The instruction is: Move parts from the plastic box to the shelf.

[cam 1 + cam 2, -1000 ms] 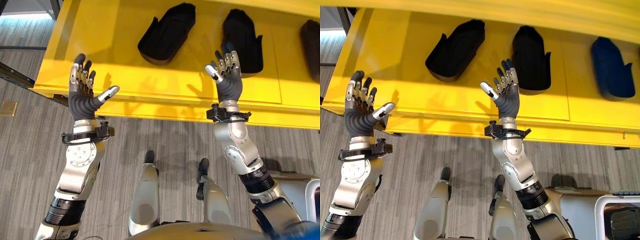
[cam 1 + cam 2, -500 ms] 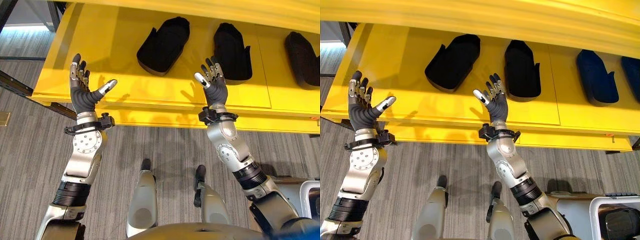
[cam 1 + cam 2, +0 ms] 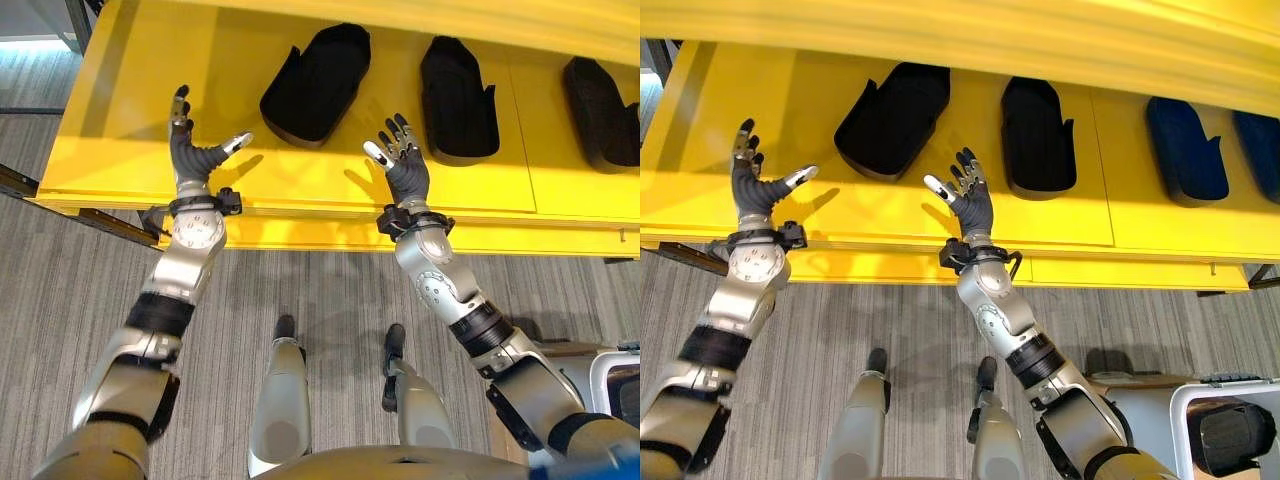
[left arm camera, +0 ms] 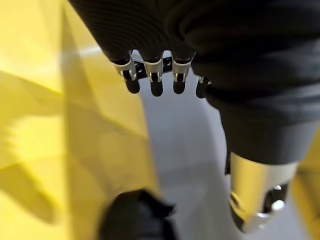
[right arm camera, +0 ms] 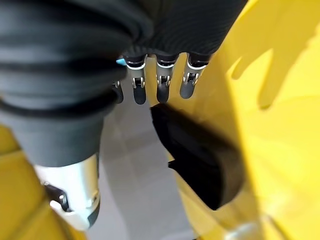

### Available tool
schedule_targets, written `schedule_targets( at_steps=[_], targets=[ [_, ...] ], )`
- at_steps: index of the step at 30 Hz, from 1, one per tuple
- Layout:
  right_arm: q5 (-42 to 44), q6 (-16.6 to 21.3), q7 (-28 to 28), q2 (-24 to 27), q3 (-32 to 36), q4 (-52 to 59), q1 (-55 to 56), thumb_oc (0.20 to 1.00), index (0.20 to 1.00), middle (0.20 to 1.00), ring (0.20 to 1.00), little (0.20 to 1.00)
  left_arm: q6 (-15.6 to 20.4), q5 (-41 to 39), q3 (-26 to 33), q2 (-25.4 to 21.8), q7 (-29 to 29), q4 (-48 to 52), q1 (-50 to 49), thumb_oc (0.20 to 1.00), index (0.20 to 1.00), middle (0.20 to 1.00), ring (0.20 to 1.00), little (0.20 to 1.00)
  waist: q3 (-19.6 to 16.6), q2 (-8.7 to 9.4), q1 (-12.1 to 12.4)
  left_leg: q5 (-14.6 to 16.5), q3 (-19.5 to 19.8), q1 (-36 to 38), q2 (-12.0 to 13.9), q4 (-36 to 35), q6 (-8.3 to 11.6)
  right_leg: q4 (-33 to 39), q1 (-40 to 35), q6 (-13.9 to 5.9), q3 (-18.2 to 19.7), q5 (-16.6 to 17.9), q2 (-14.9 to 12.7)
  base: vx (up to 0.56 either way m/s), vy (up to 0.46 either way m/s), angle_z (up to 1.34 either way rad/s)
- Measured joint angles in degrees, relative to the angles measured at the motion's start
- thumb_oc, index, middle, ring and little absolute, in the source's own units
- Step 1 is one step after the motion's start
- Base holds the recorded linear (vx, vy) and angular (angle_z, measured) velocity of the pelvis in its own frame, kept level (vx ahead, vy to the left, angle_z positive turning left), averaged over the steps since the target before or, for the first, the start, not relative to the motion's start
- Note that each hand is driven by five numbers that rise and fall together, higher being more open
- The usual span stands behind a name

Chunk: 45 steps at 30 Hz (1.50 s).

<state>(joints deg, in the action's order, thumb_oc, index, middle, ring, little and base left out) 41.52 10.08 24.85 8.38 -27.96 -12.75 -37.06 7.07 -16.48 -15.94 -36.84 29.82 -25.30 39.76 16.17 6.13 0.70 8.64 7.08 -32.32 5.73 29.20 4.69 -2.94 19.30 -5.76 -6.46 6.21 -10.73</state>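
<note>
A yellow shelf (image 3: 140, 120) holds several black moulded parts lying in a row: one (image 3: 315, 70) between my hands, one (image 3: 457, 85) just beyond my right hand, and others (image 3: 1185, 135) further right. My left hand (image 3: 192, 158) is open and empty, palm inward over the shelf's front left. My right hand (image 3: 405, 175) is open and empty over the front edge, in front of the second part (image 5: 200, 160). The left wrist view shows straight fingers (image 4: 152, 82) and a black part (image 4: 135, 217) past them.
A white plastic box (image 3: 1230, 386) stands on the floor at the lower right with a dark part (image 3: 1230, 435) inside. The shelf's upper board (image 3: 1040, 40) overhangs the back. Grey carpet (image 3: 60, 290) lies below the shelf's front edge.
The whole view has shifted. The left arm has stretched further forward, so its hand now reaches over the shelf's front edge, closer to the black parts. Both hands stay open and empty.
</note>
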Motion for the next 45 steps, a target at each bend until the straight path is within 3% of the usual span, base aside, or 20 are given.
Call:
schedule_targets(
  at_steps=[2, 17, 24, 28, 32, 39, 42, 45],
  targets=[
    [0.03, -0.08, 0.04, -1.29, -0.21, -0.62, 0.02, 1.000, 1.000, 1.000, 1.000, 1.000, -0.16, 0.00, -0.79, 0.04, 0.04, -0.22, 1.42, 1.000, 1.000, 1.000, 1.000, 1.000, 0.15, 0.19, -1.54, 0.41, -0.77, -0.71, -0.16, 0.84, -0.56, 0.24, 0.53, 0.30, 0.59, 0.26, -0.25, 0.01, 0.063, -0.11],
    [2.38, 0.29, 0.37, -1.72, -3.26, -5.78, -1.87, 1.000, 1.000, 1.000, 1.000, 1.000, -1.75, -1.02, -8.68, -0.18, 0.07, -12.40, 14.08, 1.000, 1.000, 1.000, 1.000, 1.000, 1.12, 1.10, -2.42, 1.71, -1.81, -3.05, 0.18, 2.96, -0.88, 1.00, 2.28, -0.52, 1.00, 1.55, -0.35, 0.02, 0.047, -0.04],
    [2.71, 0.49, 1.30, -2.77, -3.98, -8.67, -4.49, 1.000, 1.000, 1.000, 1.000, 1.000, -1.94, -1.15, -9.90, -0.22, 0.10, -15.71, 17.80, 1.000, 1.000, 1.000, 1.000, 1.000, 1.21, 1.24, -3.11, 2.55, -2.84, -4.85, 0.28, 4.16, -1.56, 3.11, 2.88, 0.66, 1.01, 2.08, -0.65, 0.02, 0.037, -0.06],
    [2.79, 0.49, 1.82, -2.73, -4.04, -9.13, -6.85, 1.000, 1.000, 1.000, 1.000, 1.000, -1.93, -1.53, -9.92, -0.46, 0.13, -16.33, 17.91, 1.000, 1.000, 1.000, 1.000, 1.000, 1.21, 1.24, -3.00, 2.66, -3.42, -4.84, 0.19, 3.96, -1.64, 3.10, 3.45, -0.90, 0.96, 3.25, -1.00, 0.04, 0.058, -0.04],
    [2.78, 0.49, 1.83, -2.66, -4.04, -9.00, -6.82, 1.000, 1.000, 1.000, 1.000, 1.000, -2.00, -1.55, -9.94, -0.81, 0.16, -16.83, 18.01, 1.000, 1.000, 1.000, 1.000, 1.000, 1.21, 1.25, -3.24, 2.95, -3.66, -4.87, 0.03, 4.22, -1.64, 2.98, 3.48, -0.88, 0.98, 3.29, -1.15, 0.07, 0.055, 0.00],
    [2.67, 1.66, 1.75, -2.58, -4.02, -7.49, -5.11, 1.000, 1.000, 1.000, 1.000, 1.000, -2.56, -1.52, -10.48, -2.81, 0.20, -17.26, 20.20, 1.000, 1.000, 1.000, 1.000, 1.000, 1.08, 1.45, -4.35, 4.80, -5.42, -6.82, -0.31, 7.41, -3.11, 4.77, 4.05, 1.22, 2.55, 3.51, -1.59, 0.04, 0.067, -0.10],
    [2.67, 1.66, 1.09, -2.74, -4.10, -6.66, -4.57, 1.000, 1.000, 1.000, 1.000, 1.000, -2.99, -1.50, -11.08, -2.77, 0.19, -19.31, 20.28, 1.000, 1.000, 1.000, 1.000, 1.000, 1.07, 1.46, -4.53, 5.01, -6.66, -6.87, -0.17, 7.56, -3.46, 4.84, 4.76, -0.53, 2.56, 5.96, -2.02, 0.02, 0.053, -0.13],
    [2.67, 1.73, 1.05, -2.50, -4.00, -6.46, -3.57, 1.000, 1.000, 1.000, 1.000, 1.000, -3.05, -1.23, -11.08, -2.76, 0.19, -19.32, 20.28, 1.000, 1.000, 1.000, 1.000, 1.000, 1.06, 1.47, -4.63, 5.22, -6.96, -7.11, -0.22, 8.22, -3.72, 4.85, 4.80, -0.05, 2.56, 5.63, -2.18, 0.00, 0.025, -0.06]
  ],
)
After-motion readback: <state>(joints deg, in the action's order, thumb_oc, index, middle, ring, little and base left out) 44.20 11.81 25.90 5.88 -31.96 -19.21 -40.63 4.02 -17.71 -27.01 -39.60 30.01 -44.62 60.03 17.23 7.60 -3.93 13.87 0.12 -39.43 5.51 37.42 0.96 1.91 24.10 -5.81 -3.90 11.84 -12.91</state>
